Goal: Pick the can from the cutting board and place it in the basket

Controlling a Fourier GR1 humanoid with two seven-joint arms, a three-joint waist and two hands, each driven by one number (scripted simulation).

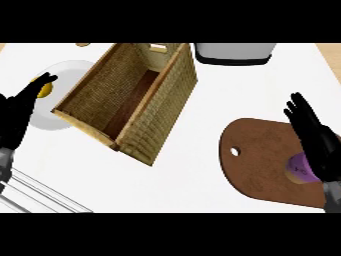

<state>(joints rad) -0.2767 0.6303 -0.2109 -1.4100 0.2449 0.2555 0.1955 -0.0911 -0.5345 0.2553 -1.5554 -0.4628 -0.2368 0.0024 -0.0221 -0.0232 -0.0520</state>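
right hand (pixel 329 152) at the right edge, fingers straight and slightly spread, pointing up and to the left, curled round nothing. just beside its palm, partly hidden by it, the purple can (pixel 298 170), upright on the right part of the brown cutting board (pixel 265 167), not lifted. cannot tell whether touching the palm or a hair apart. further left across the white counter (pixel 225 100), well apart from the board, the wicker basket (pixel 149 122), tilted on a diagonal, open side up, dark floor showing inside. beyond it a white plate (pixel 64 70) with a small yellow thing (pixel 46 90) on it. left hand (pixel 7 120) resting at the left edge, fingers up and relaxed, fingertips overlapping the plate. grey-and-white appliance (pixel 232 52) at the top, pale rails (pixel 44 192) at lower left.
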